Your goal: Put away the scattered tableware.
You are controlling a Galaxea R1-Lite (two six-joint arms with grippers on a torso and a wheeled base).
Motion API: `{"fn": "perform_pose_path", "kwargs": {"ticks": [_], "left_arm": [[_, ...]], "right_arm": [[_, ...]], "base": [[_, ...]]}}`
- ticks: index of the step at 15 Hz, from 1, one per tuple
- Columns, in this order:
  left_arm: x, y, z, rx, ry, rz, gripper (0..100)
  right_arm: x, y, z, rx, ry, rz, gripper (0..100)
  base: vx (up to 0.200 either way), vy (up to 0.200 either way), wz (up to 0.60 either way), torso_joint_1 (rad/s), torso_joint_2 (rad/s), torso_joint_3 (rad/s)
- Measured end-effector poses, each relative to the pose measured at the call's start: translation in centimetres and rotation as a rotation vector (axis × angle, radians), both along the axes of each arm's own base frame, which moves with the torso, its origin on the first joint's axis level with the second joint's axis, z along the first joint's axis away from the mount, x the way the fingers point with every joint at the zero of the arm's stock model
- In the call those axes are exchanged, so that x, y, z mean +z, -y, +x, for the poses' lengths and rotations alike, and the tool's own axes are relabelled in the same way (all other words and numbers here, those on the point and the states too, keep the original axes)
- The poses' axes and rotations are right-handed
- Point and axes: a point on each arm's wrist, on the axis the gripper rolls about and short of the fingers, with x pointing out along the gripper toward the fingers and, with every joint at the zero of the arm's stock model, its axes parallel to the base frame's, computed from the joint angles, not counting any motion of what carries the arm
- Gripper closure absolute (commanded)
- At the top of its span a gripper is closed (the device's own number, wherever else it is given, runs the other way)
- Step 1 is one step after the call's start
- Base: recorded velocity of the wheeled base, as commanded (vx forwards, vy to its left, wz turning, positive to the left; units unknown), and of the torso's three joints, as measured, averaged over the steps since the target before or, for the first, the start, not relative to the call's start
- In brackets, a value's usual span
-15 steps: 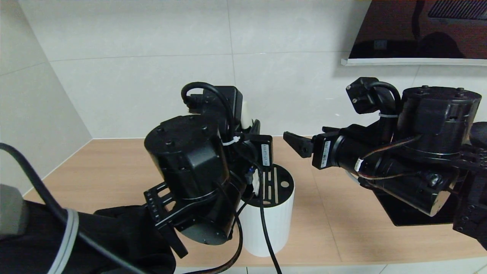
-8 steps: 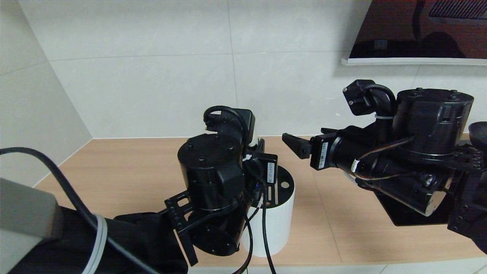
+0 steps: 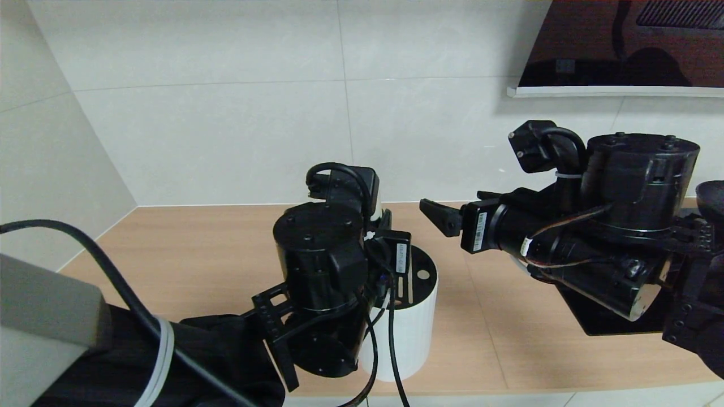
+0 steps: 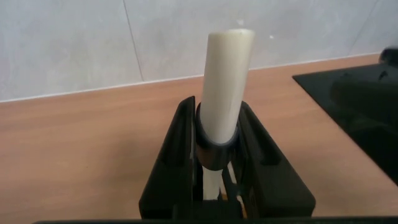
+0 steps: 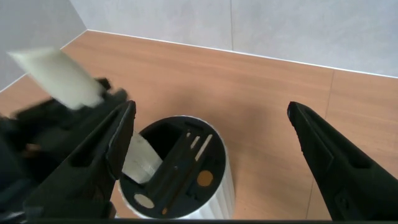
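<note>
Left claw (image 4: pixel 219 134) is closed on a cream-handled utensil (image 4: pixel 227 74), gripping it at a dark band on the shaft, with the handle standing upright between the fingers. In the head view this claw (image 3: pixel 390 232) sits at frame centre, right over the white holder (image 3: pixel 410 328).

The holder is a ribbed white cylinder with a black slotted lid, upright on the counter (image 3: pixel 198 249), lower centre of frame. In the right wrist view a pale flat piece sits inside the larger lid opening of the holder (image 5: pixel 180 168), below the left claw. It is probably the utensil's lower end, but I can't tell for sure.

Right claw (image 5: pixel 211 118) is spread wide with nothing between the fingers. In the head view it (image 3: pixel 444 215) hangs right of centre, above the counter, just beside the holder and apart from it.

A black flat panel (image 3: pixel 599 322) lies on the counter at lower right, under the right arm. Pale tiled wall (image 3: pixel 226 141) behind.
</note>
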Motion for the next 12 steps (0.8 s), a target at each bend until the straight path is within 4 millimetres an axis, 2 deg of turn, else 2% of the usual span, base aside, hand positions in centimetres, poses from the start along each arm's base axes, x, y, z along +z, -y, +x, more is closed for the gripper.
{"fn": "perform_pose_path", "kwargs": {"ticks": [6, 12], "left_arm": [[-3.1, 0.7, 0.5, 0.001, -0.064, 0.052, 100], [-4.0, 0.8, 0.7, 0.001, -0.079, 0.069, 100]], "right_arm": [[-0.1, 0.0, 0.0, 0.000, -0.002, -0.002, 0], [-0.1, 0.0, 0.0, 0.000, -0.002, -0.002, 0]], "base": [[0.000, 0.000, 0.00, 0.000, 0.00, 0.000], [0.000, 0.000, 0.00, 0.000, 0.00, 0.000]]}}
